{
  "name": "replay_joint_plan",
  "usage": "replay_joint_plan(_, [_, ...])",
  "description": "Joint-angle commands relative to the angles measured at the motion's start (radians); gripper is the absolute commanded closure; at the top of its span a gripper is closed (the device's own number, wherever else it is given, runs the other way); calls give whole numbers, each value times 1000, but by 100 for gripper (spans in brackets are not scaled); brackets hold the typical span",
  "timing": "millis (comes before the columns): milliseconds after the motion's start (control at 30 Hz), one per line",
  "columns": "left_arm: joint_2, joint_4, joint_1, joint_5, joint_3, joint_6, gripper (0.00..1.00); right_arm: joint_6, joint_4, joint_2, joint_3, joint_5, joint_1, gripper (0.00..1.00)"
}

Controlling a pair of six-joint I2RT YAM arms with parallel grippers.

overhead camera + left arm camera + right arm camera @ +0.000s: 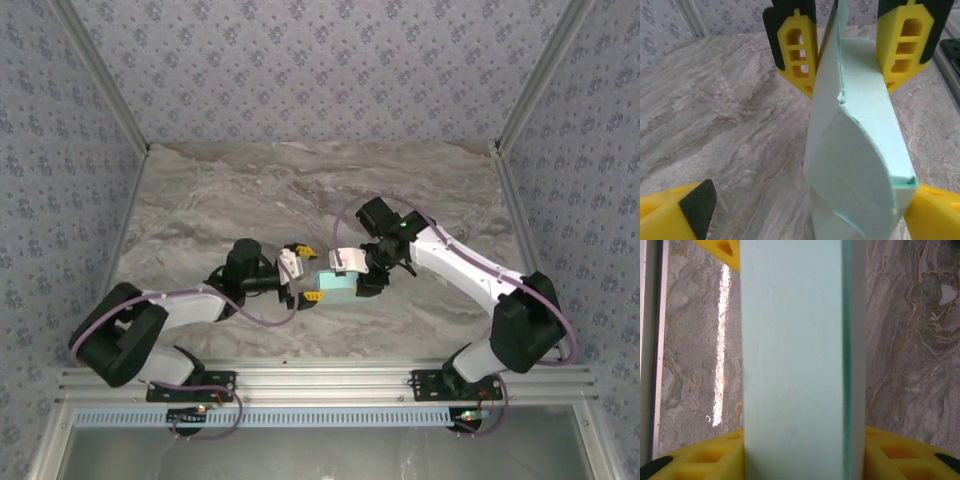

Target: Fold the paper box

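The paper box [335, 285] is light aqua card, partly folded, held up over the table's middle between both grippers. My right gripper [362, 272] is shut on it from the right. In the right wrist view the box [792, 365] sits between the two yellow fingers [700, 460]. My left gripper [307, 273] stands open around the box's left end. In the left wrist view a curved flap of the box [860, 165] bulges toward the camera. One left finger [690, 210] is well off the card; the other meets its lower right corner.
The marble table [200, 220] is bare to the left and behind the box. Patterned walls with metal posts [520, 100] close in three sides. An aluminium rail [330, 380] runs along the near edge at the arm bases.
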Motion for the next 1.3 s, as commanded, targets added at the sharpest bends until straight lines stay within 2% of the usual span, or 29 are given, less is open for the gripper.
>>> replay_joint_plan(0, [58, 78, -13, 66, 0, -6, 11, 16, -5, -2, -10, -37, 18, 49])
replay_joint_plan(67, [82, 76, -23, 73, -5, 12, 14, 9, 5, 6, -21, -32, 17, 49])
replay_joint_plan(233, [131, 192, -55, 6, -34, 19, 28, -1, 33, 15, -59, -36, 16, 48])
replay_joint_plan(467, [213, 234, -98, 10, -20, 63, 41, 0, 53, 17, -79, -26, 27, 47])
replay_joint_plan(500, [218, 252, -99, -1, -26, 63, 46, 0, 60, 19, -84, -26, 26, 47])
replay_joint_plan(567, [220, 251, -100, -14, -26, 71, 48, 8, 64, 19, -85, -22, 25, 43])
replay_joint_plan(633, [213, 196, -100, -31, -8, 84, 59, 33, 74, 7, -91, -34, 25, 41])
replay_joint_plan(700, [213, 161, -99, -31, 4, 94, 60, 83, 135, -24, -117, -54, 17, 40])
replay_joint_plan(800, [216, 165, -100, -42, 2, 93, 60, 180, 265, -103, -181, -39, -6, 32])
replay_joint_plan(933, [219, 122, -99, -33, 16, 111, 59, 309, 319, -231, -220, -21, -21, 27])
replay_joint_plan(1067, [217, 113, -92, -37, 18, 110, 58, 464, 287, -339, -237, -8, -97, 29])
replay_joint_plan(1200, [227, 121, -52, -10, 30, 73, 58, 501, 278, -434, -288, 62, -163, 34])
replay_joint_plan(1267, [231, 142, -30, -11, 26, 48, 58, 509, 211, -435, -276, 63, -193, 36])
